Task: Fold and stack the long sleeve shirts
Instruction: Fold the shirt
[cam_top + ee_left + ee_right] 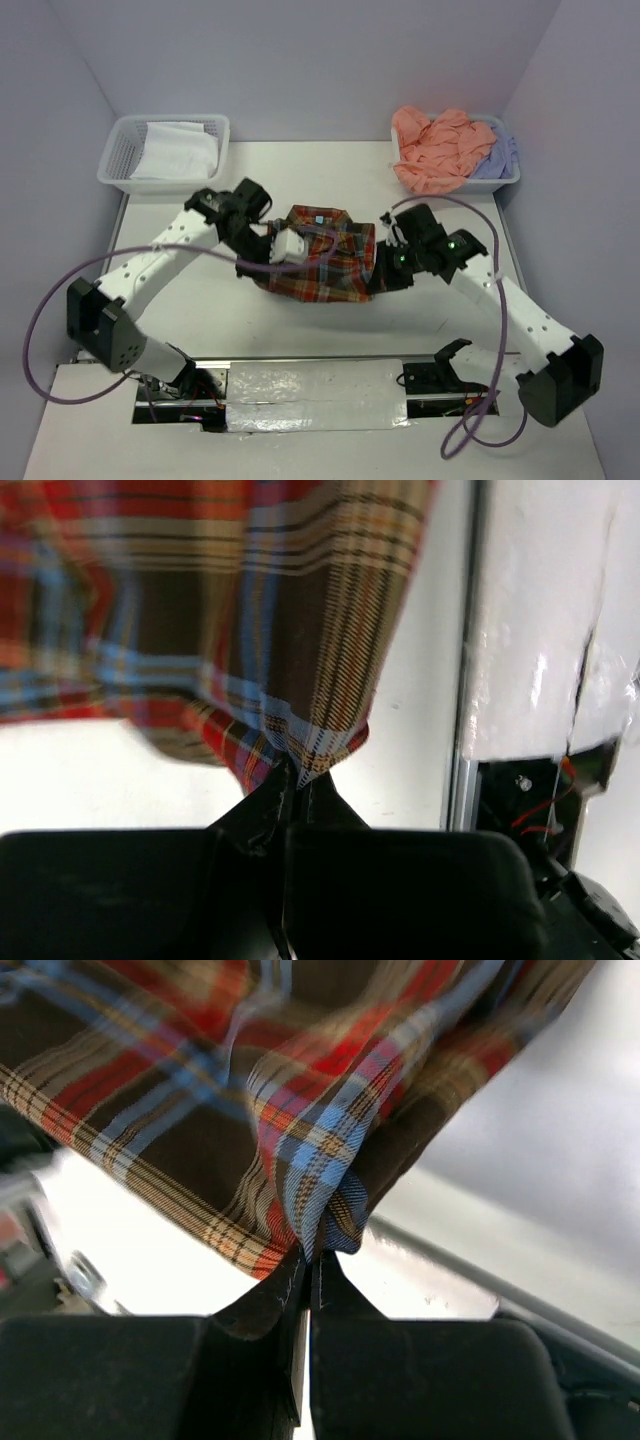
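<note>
The right tool [310, 1265] pinches a plaid shirt [250, 1110] fold.

This was a robotics lab test cell, not a lived-in room. Plain, pale, undecorated walls [300, 60] boxed in a white table [300, 330] on three sides. Two white-and-black arms, the left arm [150, 262] and the right arm [525, 315], were bolted at the bottom of the frame, with purple cables [28, 350] looping loosely off them. An open slot [180, 400] at lower left exposed wiring. The only props were laundry: a white lattice basket [115, 165] at upper left, another basket [497, 185] at upper right heaped with a pink shirt [435, 150] and a lavender shirt [497, 158], and a plaid shirt [320, 265] at centre.
</note>
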Controlling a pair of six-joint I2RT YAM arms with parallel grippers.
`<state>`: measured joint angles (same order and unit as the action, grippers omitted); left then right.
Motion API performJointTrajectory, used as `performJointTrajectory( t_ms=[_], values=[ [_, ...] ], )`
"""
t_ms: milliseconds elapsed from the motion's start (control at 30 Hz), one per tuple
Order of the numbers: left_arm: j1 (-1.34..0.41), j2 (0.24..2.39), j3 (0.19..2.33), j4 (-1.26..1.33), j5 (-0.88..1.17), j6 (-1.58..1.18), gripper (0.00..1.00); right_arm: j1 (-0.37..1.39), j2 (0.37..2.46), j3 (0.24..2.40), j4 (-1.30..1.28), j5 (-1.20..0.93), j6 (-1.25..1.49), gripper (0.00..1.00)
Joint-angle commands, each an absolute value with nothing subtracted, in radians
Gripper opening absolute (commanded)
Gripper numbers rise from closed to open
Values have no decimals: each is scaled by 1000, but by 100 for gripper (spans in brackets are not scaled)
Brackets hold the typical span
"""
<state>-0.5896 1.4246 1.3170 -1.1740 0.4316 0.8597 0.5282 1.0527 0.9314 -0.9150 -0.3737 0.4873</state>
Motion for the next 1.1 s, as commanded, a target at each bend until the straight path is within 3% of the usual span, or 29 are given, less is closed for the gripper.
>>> performJointTrajectory(
  t_ms=[0,267,600,800,1067],
  values=[
    [-433,1558,1513,-1212,549,781,0,398,1161,1096,-951,-374,416,0],
    [-325,1888,1902,-1152,552,624,0,256,1532,1388,-917,-345,331,0],
    [-249,2083,2028,-1048,488,514,0,167,1836,1589,-851,-380,383,0],
    [-245,2077,2096,-1084,495,560,0,164,1830,1683,-884,-399,391,0],
    [-247,1884,1896,-1230,534,800,0,212,1585,1452,-917,-388,362,0]
  ],
)
